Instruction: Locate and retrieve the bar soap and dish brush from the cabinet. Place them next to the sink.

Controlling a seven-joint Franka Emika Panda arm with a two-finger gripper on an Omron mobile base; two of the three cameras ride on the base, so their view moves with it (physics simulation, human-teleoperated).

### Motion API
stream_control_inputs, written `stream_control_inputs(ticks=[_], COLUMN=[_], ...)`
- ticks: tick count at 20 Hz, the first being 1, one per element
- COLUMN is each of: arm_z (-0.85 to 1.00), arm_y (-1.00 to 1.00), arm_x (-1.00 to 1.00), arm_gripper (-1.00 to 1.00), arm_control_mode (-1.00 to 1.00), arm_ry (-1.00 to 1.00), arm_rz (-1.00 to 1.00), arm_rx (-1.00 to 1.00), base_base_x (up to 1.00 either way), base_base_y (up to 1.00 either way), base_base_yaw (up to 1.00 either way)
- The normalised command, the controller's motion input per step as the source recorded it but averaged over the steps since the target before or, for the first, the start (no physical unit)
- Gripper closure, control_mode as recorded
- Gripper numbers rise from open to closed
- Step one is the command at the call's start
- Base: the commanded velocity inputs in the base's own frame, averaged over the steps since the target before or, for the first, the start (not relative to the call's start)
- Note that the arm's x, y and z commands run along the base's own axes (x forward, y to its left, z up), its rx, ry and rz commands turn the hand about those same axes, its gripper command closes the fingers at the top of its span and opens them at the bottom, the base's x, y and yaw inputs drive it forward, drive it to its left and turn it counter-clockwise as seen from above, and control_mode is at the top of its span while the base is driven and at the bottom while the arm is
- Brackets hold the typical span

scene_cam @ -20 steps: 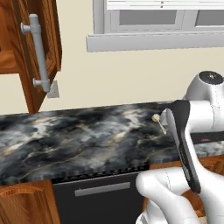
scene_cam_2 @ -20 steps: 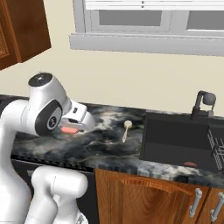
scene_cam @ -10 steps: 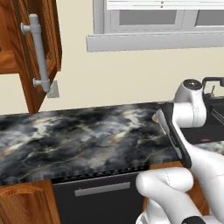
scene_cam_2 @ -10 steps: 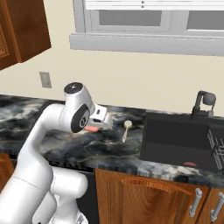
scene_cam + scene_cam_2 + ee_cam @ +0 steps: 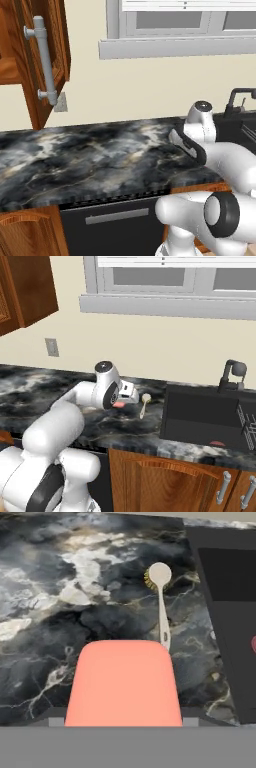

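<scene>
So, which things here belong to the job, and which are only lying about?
For the job:
- bar soap, held in the gripper
- dish brush, on the counter
- sink
- cabinet, door open

Only lying about:
- faucet
- wall outlet
- window

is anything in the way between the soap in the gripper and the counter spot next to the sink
Nothing visible blocks it. The gripper holds the bar soap over bare marble countertop. The dish brush already lies on the counter between the soap and the sink, so the soap should go down beside the brush, not on it.
</scene>
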Motion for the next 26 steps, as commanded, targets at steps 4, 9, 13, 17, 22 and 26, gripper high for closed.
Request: stream_control_inputs(ticks=[4,9,13,17,22,26], arm_z=[-0.22,-0.43,-0.53,-0.41,-0.37,-0.37], arm_y=[0.00,-0.17,-0.09,-0.03,0.00,-0.10], arm_x=[0.77,0.82,0.60,0.42,0.06,0.00], arm_gripper=[1.00,1.00,1.00,1.00,1.00,1.00], arm_control_mode=[-1.00,-1.00,-1.00,-1.00,-1.00,-1.00], arm_ry=[0.05,0.06,0.09,0.16,0.12,0.09], arm_rz=[0.10,0.09,0.08,0.05,0.00,0.00], arm_rx=[0.00,0.00,-0.05,-0.05,0.00,0.00], base_base_x=[0.00,0.00,0.00,0.00,0.00,0.00], base_base_y=[0.00,0.00,0.00,0.00,0.00,0.00], base_base_yaw=[0.00,0.00,0.00,0.00,0.00,0.00])
